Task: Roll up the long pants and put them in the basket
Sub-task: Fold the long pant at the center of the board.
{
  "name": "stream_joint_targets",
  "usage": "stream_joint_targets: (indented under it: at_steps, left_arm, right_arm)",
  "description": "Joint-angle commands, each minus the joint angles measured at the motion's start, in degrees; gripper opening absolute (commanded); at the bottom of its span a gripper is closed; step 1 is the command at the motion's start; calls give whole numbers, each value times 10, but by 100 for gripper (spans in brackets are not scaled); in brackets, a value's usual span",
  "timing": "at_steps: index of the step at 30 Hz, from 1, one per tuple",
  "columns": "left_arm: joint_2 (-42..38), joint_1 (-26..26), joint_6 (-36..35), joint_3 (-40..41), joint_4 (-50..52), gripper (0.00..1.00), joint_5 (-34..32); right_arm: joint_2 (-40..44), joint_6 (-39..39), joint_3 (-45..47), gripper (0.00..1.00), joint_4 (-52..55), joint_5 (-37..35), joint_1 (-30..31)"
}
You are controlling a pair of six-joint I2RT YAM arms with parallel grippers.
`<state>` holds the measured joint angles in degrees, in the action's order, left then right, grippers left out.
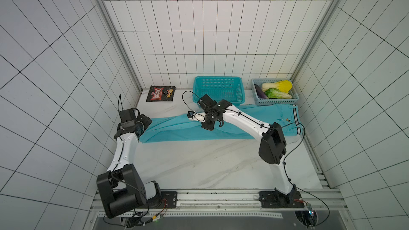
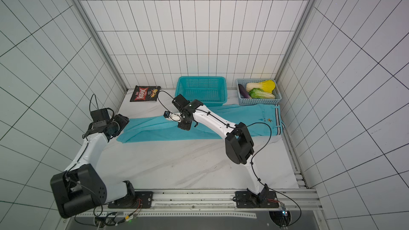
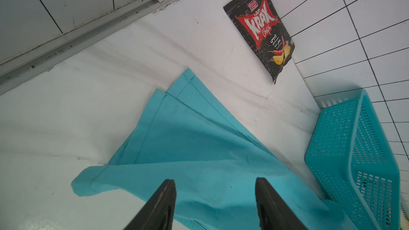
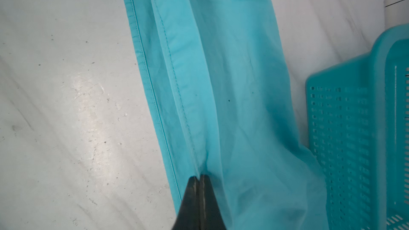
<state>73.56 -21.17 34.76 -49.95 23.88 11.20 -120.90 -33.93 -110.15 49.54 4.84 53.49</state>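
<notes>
Pinching long pants [image 4: 232, 85] mid-leg fold: right gripper [image 4: 199, 177]; left gripper [image 3: 215, 180] spread over hem end.

A white marble-patterned table [image 1: 199, 162] carried four things. The long pants [image 1: 177, 129] lay stretched out in folds across it, running beneath both the left gripper [image 3: 214, 181] and the right gripper [image 4: 200, 180]. A black Krak chips bag [image 1: 160, 94] lay beyond the left gripper, apart from the cloth. A turquoise perforated basket [image 1: 219, 89] stood just behind the right gripper, close against the pants. A pale blue basket [image 1: 274, 101] stood well off to that gripper's right.
</notes>
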Motion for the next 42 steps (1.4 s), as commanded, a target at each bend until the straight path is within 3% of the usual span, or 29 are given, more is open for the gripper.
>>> stream_joint_targets:
  at_steps: [1,5,8,9,11,13,16,17,20,23,27,30,32,37,42]
  left_arm:
    - [1,-3,-19,-7,2,62,-25]
    - [9,-4,-20,-6,-8,62,-16]
    - [17,-3,-27,-12,-9,63,-4]
    - [18,-4,-31,-13,-8,63,-4]
    - [22,-3,-45,-14,-10,64,2]
    - [33,0,-53,-23,0,64,4]
    - [76,22,-52,-46,49,82,-45]
    - [88,21,-50,-47,52,83,-43]
    - [127,16,-51,-62,66,85,-42]
    - [173,22,-69,-85,74,86,-43]
    - [230,53,-94,-131,118,87,-117]
    - [261,54,-98,-152,144,91,-166]
    - [269,51,-108,-152,144,95,-192]
    - [323,61,-137,-190,169,95,-172]
    - [376,81,-147,-207,182,76,-192]
  right_arm:
    - [-4,21,94,0,15,29,8]
    - [-9,27,137,0,-1,40,18]
    - [-19,43,146,7,-4,42,21]
    - [-18,46,151,11,-3,44,21]
    - [-6,51,158,30,-5,51,21]
    - [9,60,168,39,-17,49,21]
    - [47,91,167,43,-34,46,17]
    - [66,116,164,44,-44,43,8]
    - [129,201,170,48,-90,91,-46]
    - [199,315,191,53,-140,169,-147]
    - [270,509,240,57,-223,182,-326]
    - [300,577,273,57,-279,222,-422]
    - [322,587,291,57,-305,222,-449]
    - [367,616,339,58,-371,240,-468]
    - [399,643,358,58,-398,238,-493]
